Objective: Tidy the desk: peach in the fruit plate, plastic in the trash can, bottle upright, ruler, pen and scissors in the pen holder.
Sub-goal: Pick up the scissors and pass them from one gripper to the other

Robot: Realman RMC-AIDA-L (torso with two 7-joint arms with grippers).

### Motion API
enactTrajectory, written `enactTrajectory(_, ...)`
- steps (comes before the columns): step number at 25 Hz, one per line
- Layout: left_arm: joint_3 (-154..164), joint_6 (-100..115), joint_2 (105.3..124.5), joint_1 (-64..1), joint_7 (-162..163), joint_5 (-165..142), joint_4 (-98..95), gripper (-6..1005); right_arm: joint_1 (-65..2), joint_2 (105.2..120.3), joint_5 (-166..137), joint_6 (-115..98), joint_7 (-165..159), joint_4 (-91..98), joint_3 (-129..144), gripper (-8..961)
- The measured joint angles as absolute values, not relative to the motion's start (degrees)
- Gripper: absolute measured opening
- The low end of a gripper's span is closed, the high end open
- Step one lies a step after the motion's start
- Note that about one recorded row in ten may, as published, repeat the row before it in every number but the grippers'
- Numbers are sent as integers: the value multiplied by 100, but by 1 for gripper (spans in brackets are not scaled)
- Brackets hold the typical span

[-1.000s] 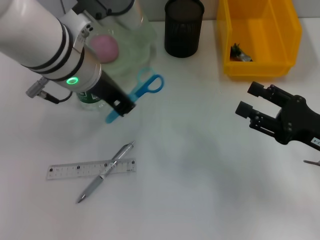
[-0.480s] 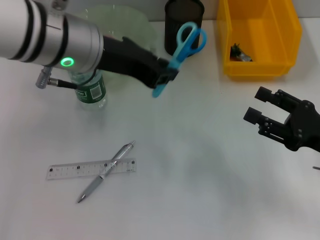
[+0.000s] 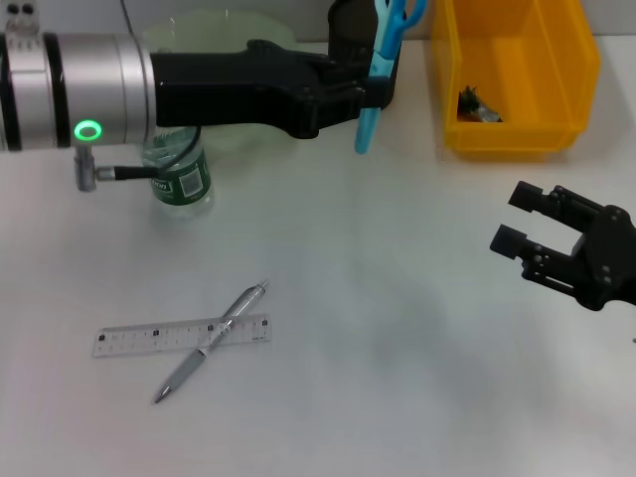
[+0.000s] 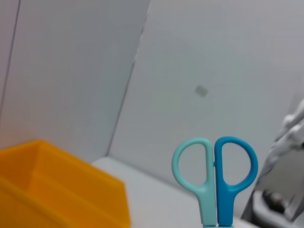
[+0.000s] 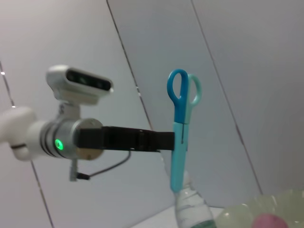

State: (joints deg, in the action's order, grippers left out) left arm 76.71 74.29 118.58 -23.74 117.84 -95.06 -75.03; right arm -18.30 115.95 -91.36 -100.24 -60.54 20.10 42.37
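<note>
the left hand was stretched across the far side of the worktop, clamped on the scissors at the shank, with the blue handles up and the sheathed blade end pointing down. held upright like that, the scissors stood just in front of the black pen holder at the far centre, which suited a blade-first drop into its mouth; whether they were already over the opening could not be told, as the arm covered much of the holder. the right wrist view showed the same vertical carry, with the grip at mid-length, and in the left wrist view the two finger loops rose side by side, so the blades were closed.

the right hand hovered high at the right, its fingers spread apart and empty, well away from the work and probably parked to leave the left arm room.

the bottle stood upright at the far left, just in front of the pale green fruit plate, so that part looked done. the peach showed in the plate only in the right wrist view. the yellow trash can sat at the far right with something small inside. the ruler and the pen lay crossed on the near left, not yet collected.
</note>
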Motion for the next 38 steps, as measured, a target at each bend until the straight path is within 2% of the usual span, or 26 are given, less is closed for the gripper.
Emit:
enactTrajectory(12, 7202, 8799, 11847, -2696, 8720, -7703, -4750, 222, -1873, 11556, -9296, -10624, -6144, 2251, 4242, 725)
enactTrajectory(22, 7191, 9220, 11845, -2741, 7827, -7697, -4123, 222, -2006, 11556, -9728, -11102, -7045, 3013, 4218, 724)
enactTrajectory(32, 7225, 9480, 11877, -2753, 7623, -7684, -3935, 222, -2572, 11551, -10134, -11062, -7782, 3405, 4270, 725)
enactTrajectory(38, 7225, 9582, 11893, -2871, 7070, -7391, -3375, 222, -2843, 11650, -10303, -10947, -7789, 3438, 4303, 724)
